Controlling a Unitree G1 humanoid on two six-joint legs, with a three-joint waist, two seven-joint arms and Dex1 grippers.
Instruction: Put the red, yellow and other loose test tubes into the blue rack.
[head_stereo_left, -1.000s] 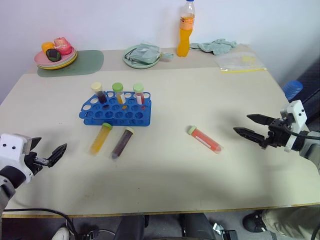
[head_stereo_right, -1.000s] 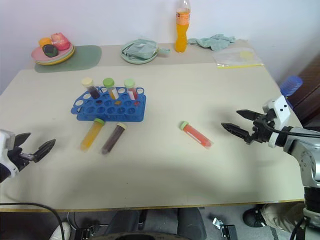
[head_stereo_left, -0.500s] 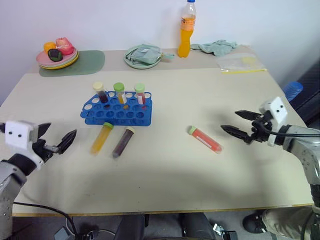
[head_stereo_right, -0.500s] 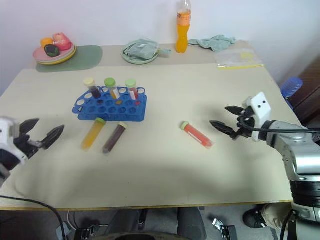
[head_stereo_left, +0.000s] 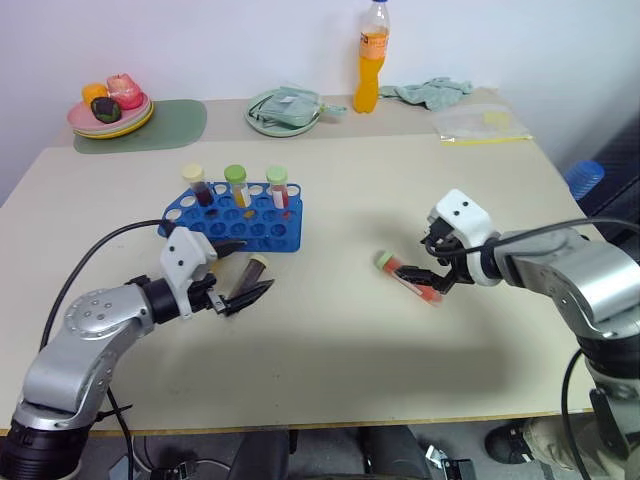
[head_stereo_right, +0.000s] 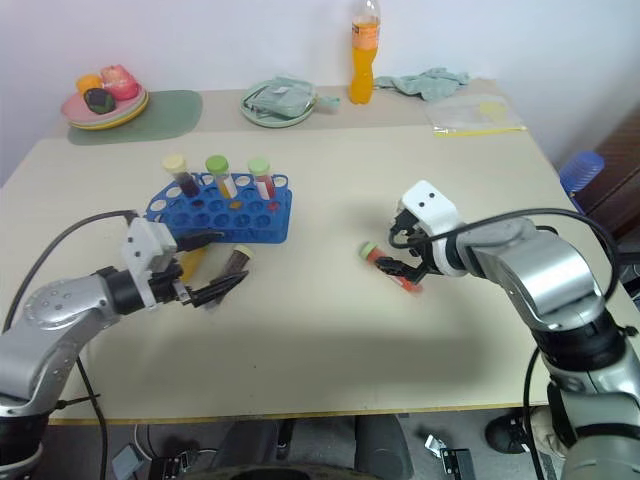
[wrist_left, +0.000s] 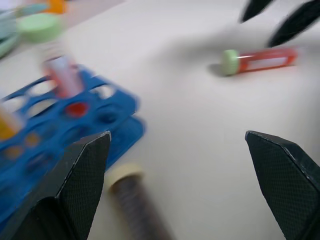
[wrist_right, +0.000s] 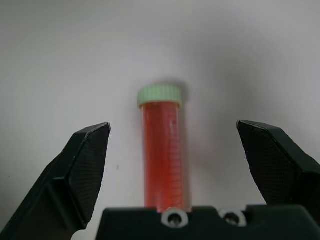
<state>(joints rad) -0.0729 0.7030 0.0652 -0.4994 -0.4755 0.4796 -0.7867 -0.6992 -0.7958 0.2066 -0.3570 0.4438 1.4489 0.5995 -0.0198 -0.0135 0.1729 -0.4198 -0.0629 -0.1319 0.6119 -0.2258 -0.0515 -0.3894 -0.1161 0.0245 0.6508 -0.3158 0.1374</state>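
Since the three loose tubes lie flat on the table (head_stereo_left: 330, 340), I list them: red tube (wrist_right: 164, 150) centred between my spread, empty right gripper (head_stereo_left: 432, 268); purple tube (head_stereo_left: 246, 282) and yellow tube (head_stereo_right: 190, 262) just beside the rack (head_stereo_left: 232, 222), under my spread, empty left gripper (head_stereo_left: 236, 270). Light, rigid, smooth, probably prone to rolling; I would pinch mid-barrel, across the width.

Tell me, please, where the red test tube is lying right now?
The red test tube lies flat on the table, right of the blue rack, between the open fingers of the right claw, which has not closed on it.
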